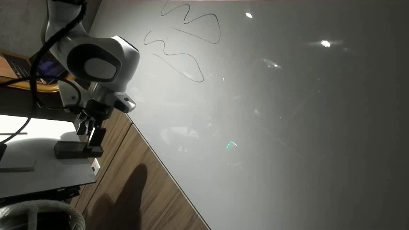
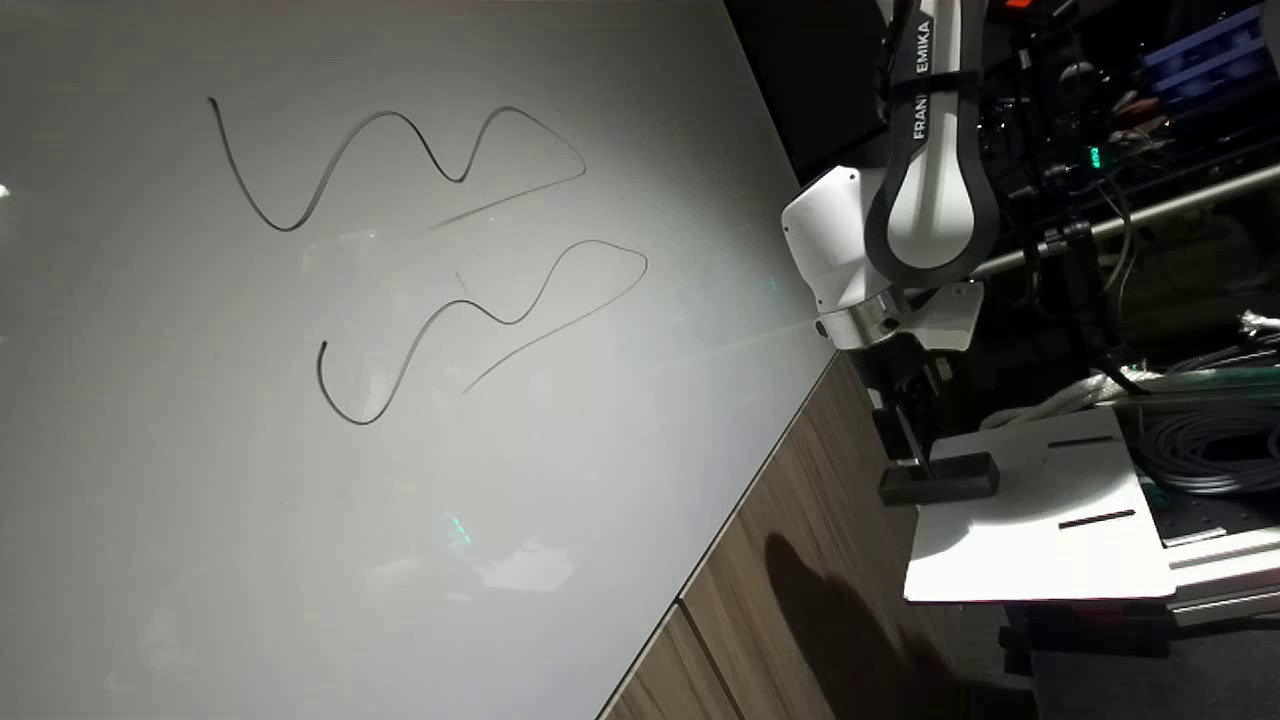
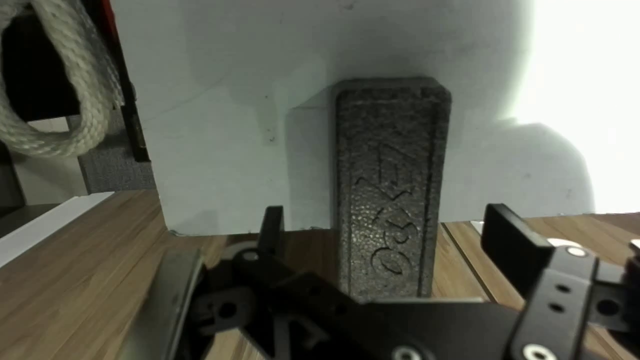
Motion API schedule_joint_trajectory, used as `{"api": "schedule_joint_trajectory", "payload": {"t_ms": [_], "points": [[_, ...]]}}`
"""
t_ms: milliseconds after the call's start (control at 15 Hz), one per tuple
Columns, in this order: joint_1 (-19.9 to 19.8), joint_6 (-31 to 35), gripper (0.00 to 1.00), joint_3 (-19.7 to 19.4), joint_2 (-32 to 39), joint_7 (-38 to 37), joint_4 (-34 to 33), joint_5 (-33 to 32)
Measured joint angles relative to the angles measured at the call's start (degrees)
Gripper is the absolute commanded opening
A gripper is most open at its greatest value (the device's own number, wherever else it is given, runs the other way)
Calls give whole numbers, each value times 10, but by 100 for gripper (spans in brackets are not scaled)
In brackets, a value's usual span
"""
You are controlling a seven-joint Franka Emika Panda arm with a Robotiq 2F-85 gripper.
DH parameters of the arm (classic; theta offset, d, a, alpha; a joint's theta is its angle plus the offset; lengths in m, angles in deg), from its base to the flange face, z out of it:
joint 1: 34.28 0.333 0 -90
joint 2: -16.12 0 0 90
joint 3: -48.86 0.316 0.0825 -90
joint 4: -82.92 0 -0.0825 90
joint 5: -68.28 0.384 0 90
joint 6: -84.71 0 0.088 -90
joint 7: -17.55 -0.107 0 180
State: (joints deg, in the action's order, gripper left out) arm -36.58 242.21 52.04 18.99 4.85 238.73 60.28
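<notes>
A dark grey felt-like eraser block (image 3: 387, 135) with embossed lettering lies on a white panel (image 3: 220, 160), one end sticking out past its edge. The block shows in both exterior views (image 1: 68, 150) (image 2: 950, 482). My gripper (image 3: 387, 230) is open, its black fingers on either side of the block's overhanging end. In the wrist view, gaps show between the block and both fingers, and nothing is held. In the exterior views the gripper (image 1: 87, 139) (image 2: 905, 450) stands right at the block, and whether a fingertip touches it I cannot tell.
A large glossy whiteboard (image 1: 271, 159) carries two wavy black marker lines (image 2: 460, 181). A wood-grain surface (image 1: 166, 201) adjoins it. A coiled pale rope (image 3: 75, 80) is near the panel's corner. A laptop (image 1: 19, 65) and a loose black cable (image 1: 33, 70) are by the arm.
</notes>
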Motion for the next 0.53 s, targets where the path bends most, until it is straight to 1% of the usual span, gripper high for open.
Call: {"api": "schedule_joint_trajectory", "payload": {"t_ms": [533], "points": [[5,1,100,-18,36,0,-17,-3]]}}
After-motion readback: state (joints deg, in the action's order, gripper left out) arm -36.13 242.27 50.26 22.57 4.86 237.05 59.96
